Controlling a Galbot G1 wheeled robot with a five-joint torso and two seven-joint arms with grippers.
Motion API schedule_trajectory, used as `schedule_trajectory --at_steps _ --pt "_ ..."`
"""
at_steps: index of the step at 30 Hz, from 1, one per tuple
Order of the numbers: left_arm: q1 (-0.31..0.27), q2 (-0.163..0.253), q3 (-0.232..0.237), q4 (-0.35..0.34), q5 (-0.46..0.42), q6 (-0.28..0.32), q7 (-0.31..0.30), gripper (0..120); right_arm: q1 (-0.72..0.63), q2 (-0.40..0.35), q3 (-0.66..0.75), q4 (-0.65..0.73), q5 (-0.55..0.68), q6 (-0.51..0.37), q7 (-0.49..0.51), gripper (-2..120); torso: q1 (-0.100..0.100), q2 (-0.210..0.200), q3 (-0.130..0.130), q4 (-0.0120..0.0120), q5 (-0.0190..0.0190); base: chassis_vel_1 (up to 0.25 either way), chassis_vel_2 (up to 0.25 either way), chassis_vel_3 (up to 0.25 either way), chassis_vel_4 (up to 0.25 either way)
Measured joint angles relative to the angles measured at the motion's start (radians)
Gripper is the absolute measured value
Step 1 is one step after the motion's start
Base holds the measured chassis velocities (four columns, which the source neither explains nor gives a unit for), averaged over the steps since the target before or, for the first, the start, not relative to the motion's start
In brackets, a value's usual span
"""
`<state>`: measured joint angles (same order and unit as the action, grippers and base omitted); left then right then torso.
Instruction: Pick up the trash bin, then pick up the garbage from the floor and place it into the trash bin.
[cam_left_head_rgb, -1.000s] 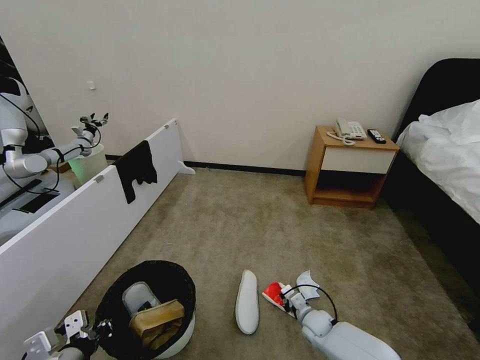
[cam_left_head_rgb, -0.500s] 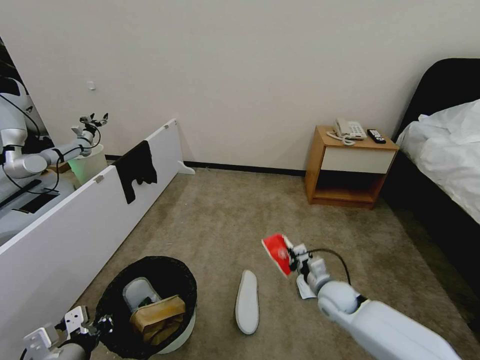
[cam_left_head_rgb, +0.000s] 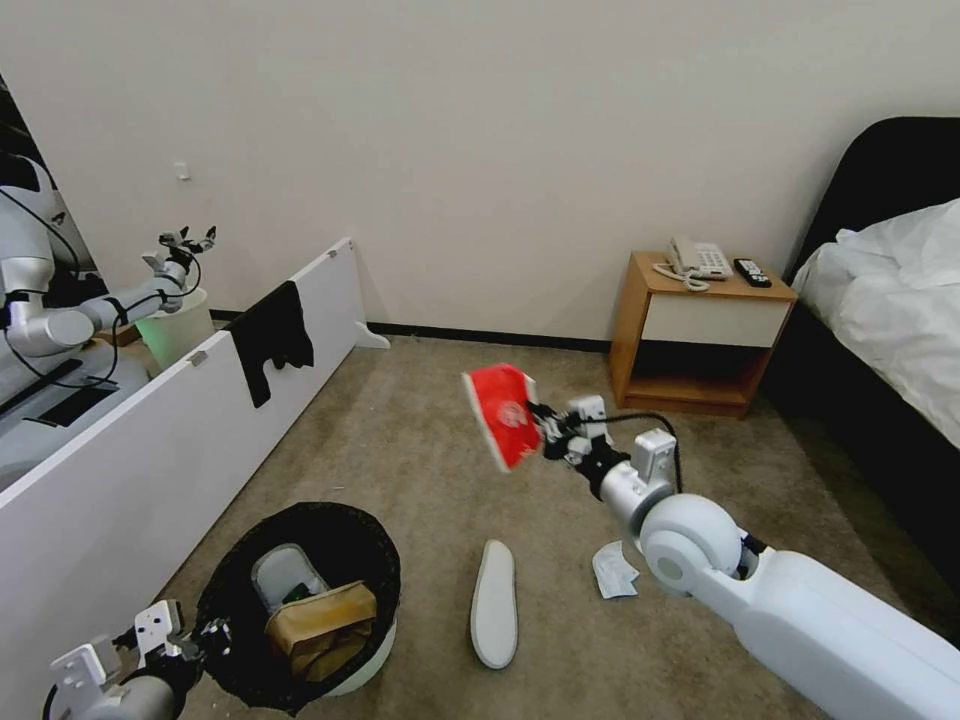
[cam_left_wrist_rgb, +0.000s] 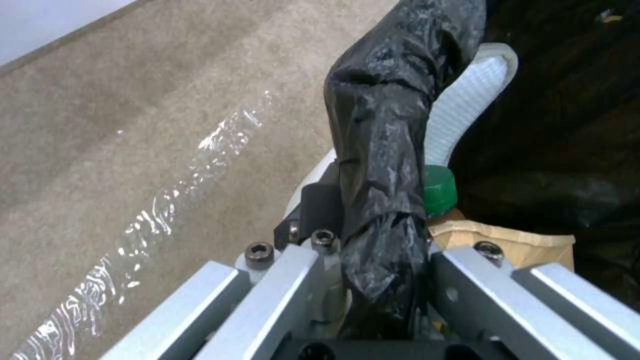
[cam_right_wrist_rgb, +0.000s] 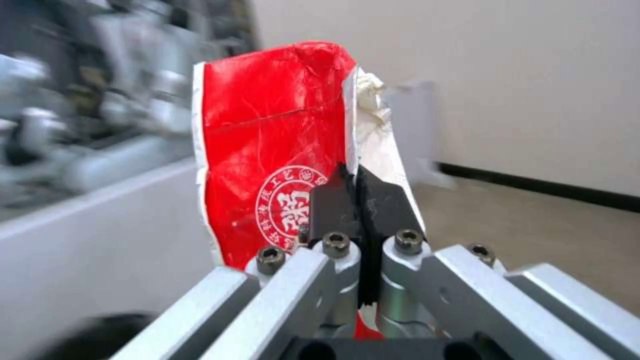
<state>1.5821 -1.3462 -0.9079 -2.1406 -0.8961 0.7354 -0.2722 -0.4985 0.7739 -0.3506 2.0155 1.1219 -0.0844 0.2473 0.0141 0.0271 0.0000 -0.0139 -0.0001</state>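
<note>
The trash bin (cam_left_head_rgb: 372, 660), white with a black bag over its rim (cam_left_wrist_rgb: 380, 150), is at the lower left, and my left gripper (cam_left_head_rgb: 195, 640) is shut on its rim. Inside lie a white slipper (cam_left_head_rgb: 282, 575), a brown paper bag (cam_left_head_rgb: 320, 625) and a green-capped bottle (cam_left_wrist_rgb: 440, 190). High over the carpet, my right gripper (cam_left_head_rgb: 545, 432) is shut on the red packet (cam_left_head_rgb: 502, 415), right of and above the bin. A second white slipper (cam_left_head_rgb: 494, 603) and a white scrap (cam_left_head_rgb: 613, 572) lie on the floor (cam_left_head_rgb: 450, 450).
A white panel (cam_left_head_rgb: 130, 460) with a black cloth (cam_left_head_rgb: 270, 340) leans along the left side. Behind it are another robot and a pale bin. A wooden nightstand (cam_left_head_rgb: 700, 335) stands at the back wall, a bed (cam_left_head_rgb: 890, 320) on the right.
My right gripper has lifted the red packet off the carpet and carried it up and to the left, toward the bin. The left gripper and the bin have barely moved.
</note>
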Motion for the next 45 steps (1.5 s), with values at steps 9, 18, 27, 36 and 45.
schedule_trajectory --at_steps 9,18,27,36,45 --pt "0.005 0.023 0.021 -0.017 0.001 0.000 -0.001 1 0.211 0.067 -0.186 0.092 0.179 -0.008 -0.009 0 0.000 0.000 0.000 0.0002 -0.0001 0.000 0.000 0.000 0.000" --pt "0.001 0.039 0.034 -0.022 0.008 0.000 -0.001 1 0.334 0.124 -0.395 0.096 0.198 -0.038 0.007 0 0.000 0.000 0.000 0.0000 0.0000 0.000 0.000 0.000 0.000" --pt "-0.002 0.048 0.031 -0.027 0.004 0.000 0.000 1 0.374 0.177 -0.558 0.029 0.162 -0.057 0.027 0 0.000 0.000 0.000 0.0000 0.0001 0.000 0.000 0.000 0.000" --pt "-0.008 0.048 0.026 -0.028 -0.001 0.000 0.002 1 0.362 0.193 -0.629 -0.012 0.133 -0.068 0.044 0 0.000 0.000 0.000 0.0000 0.0001 0.000 0.000 0.000 0.000" --pt "-0.017 0.045 0.027 -0.014 -0.002 0.000 0.004 1 0.340 0.215 -0.660 -0.076 0.102 -0.069 0.052 0 0.000 0.000 0.000 0.0000 0.0000 0.000 0.000 0.000 0.000"
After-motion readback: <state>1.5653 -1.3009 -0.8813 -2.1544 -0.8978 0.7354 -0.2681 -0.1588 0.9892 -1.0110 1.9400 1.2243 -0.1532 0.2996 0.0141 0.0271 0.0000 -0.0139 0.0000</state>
